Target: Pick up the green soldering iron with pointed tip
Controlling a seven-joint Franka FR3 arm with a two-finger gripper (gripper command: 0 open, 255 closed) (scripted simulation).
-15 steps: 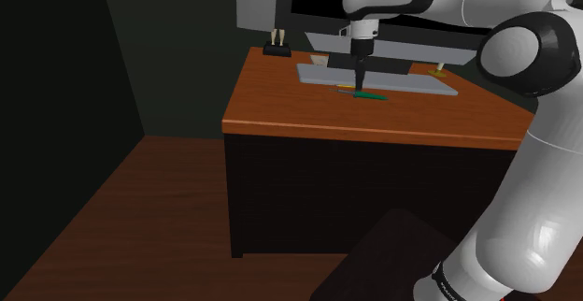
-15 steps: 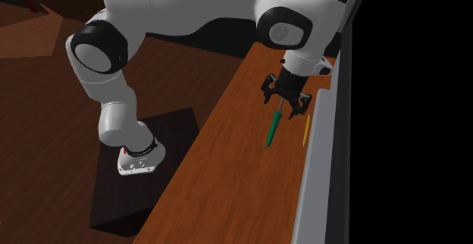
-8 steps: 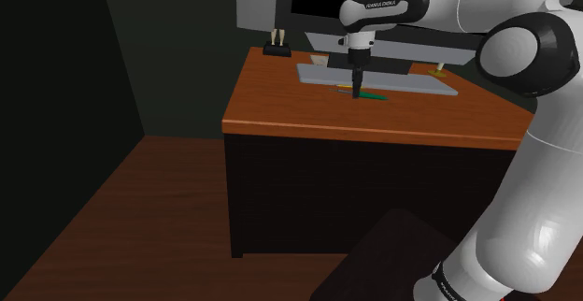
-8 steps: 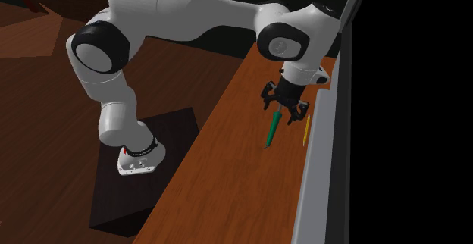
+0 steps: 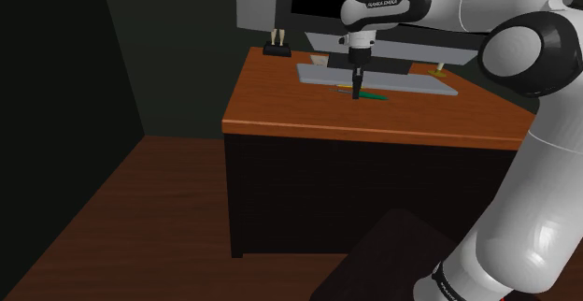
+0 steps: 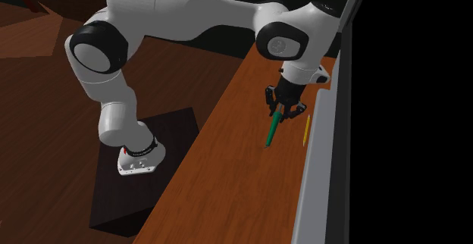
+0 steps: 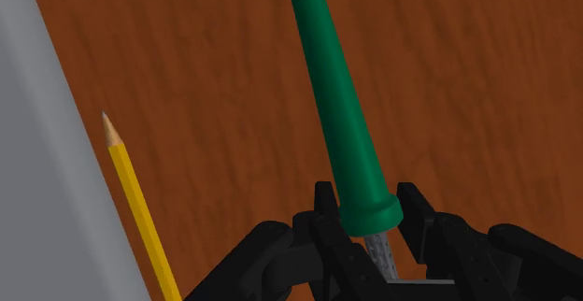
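I read the brown wooden desk (image 5: 374, 121) as the work surface, with the white arm (image 6: 189, 11) reaching down over it. A flat grey slab (image 5: 411, 83) lies on the desk. The gripper (image 7: 366, 196) is clamped on the wide handle end of the green soldering iron (image 7: 336, 112). The iron lies flat on the desk. A yellow pencil (image 7: 140, 206) lies between iron and slab.

**Franka arm reaches out, wrist turned down**

The white Franka arm (image 6: 189, 11) rises from its base, folds at a dark-jointed elbow and stretches out level. The black gripper (image 6: 279, 116) points straight down. Its two fingers (image 7: 325, 217) are drawn close, pressed against either side of the green soldering iron (image 7: 336, 103) at its broad end.
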